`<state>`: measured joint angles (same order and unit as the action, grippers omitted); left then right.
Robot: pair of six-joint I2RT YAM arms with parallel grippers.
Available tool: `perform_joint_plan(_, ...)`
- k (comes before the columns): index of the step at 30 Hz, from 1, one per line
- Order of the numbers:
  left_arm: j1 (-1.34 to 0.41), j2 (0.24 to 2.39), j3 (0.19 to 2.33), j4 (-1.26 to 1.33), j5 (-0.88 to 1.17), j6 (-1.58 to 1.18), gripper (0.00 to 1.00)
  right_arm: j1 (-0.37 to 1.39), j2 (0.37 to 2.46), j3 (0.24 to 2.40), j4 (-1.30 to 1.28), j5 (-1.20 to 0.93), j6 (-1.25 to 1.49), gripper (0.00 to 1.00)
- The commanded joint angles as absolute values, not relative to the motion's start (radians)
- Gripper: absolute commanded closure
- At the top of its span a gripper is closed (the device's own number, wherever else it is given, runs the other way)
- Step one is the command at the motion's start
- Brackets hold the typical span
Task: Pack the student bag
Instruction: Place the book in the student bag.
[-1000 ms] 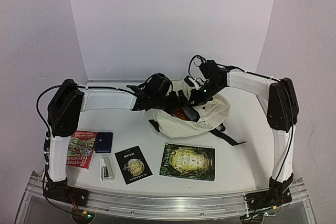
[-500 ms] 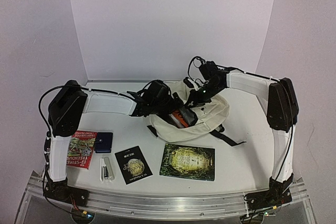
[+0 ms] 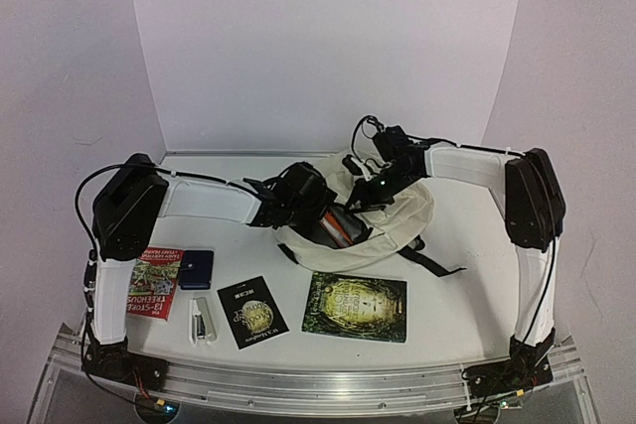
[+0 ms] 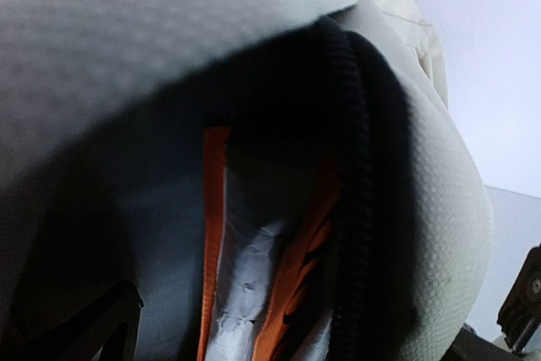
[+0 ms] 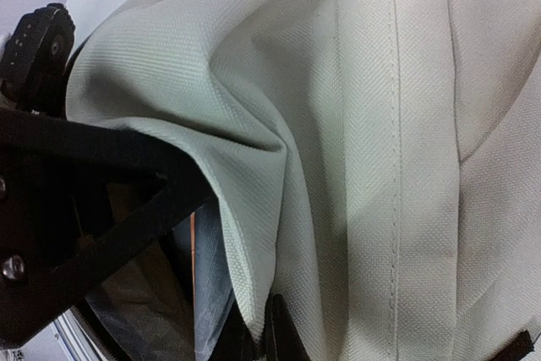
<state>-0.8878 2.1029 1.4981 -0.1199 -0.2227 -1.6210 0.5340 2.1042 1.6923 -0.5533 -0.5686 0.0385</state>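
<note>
Cream soft fabric student bag [image 3: 402, 223] judged limp, light; hold by zipper rim [image 4: 351, 166]. Right fingers [image 5: 118, 200] pinch its cloth; left fingers [image 4: 93, 331] spread.

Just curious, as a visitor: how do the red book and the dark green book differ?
The red book is bright and cartoonish; the dark green book is sombre with a pale glow. The red book lies far left, the dark green book just in front of the student bag. Both lie flat on the table, unpacked.
</note>
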Motion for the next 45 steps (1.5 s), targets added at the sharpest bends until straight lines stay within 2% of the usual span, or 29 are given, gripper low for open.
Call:
perform_joint_plan(1, -0.88, 2.053, 1.544, -0.148, -0.398, -1.692, 0.0, 0.539, 2.031, 1.65, -0.588, -0.579, 0.055, 0.96)
perform_joint_plan(7, -0.949, 2.129, 1.93, -0.56, -0.614, -1.546, 0.0, 0.539, 2.033, 1.637, -0.585, -0.59, 0.058, 0.93)
perform_joint_plan(10, -0.953, 2.154, 1.991, -0.696, -0.643, -1.593, 0.0, 0.539, 2.018, 1.631, -0.583, -0.596, 0.052, 0.78)
perform_joint_plan(12, -0.951, 2.14, 1.939, -0.679, -0.634, -1.627, 0.0, 0.539, 1.992, 1.615, -0.575, -0.607, 0.042, 0.68)
perform_joint_plan(14, -0.94, 2.113, 1.847, -0.55, -0.581, -1.621, 0.0, 0.539, 1.965, 1.595, -0.566, -0.621, 0.035, 0.61)
perform_joint_plan(17, -0.936, 2.057, 1.714, -0.376, -0.535, -1.564, 0.0, 0.539, 1.941, 1.581, -0.566, -0.605, 0.028, 0.59)
perform_joint_plan(21, -0.939, 1.983, 1.691, -0.427, -0.546, -1.505, 0.0, 0.539, 1.936, 1.569, -0.566, -0.552, 0.008, 0.59)
perform_joint_plan(24, -0.948, 1.915, 1.669, -0.453, -0.563, -1.392, 0.0, 0.538, 1.956, 1.559, -0.567, -0.558, 0.008, 0.45)
perform_joint_plan(31, -0.951, 1.726, 1.508, -0.397, -0.587, -1.164, 0.0, 0.511, 2.055, 1.554, -0.568, -0.42, -0.036, 0.46)
perform_joint_plan(39, -0.951, 1.59, 1.285, -0.246, -0.353, -0.899, 0.0, 0.407, 2.168, 1.707, -0.581, -0.362, -0.064, 0.46)
perform_joint_plan(42, -0.952, 1.538, 1.16, -0.147, -0.214, -0.839, 0.0, 0.384, 2.148, 1.741, -0.596, -0.416, -0.069, 0.41)
perform_joint_plan(45, -0.952, 1.483, 1.053, -0.076, -0.102, -0.813, 0.0, 0.382, 2.04, 1.68, -0.613, -0.533, -0.059, 0.29)
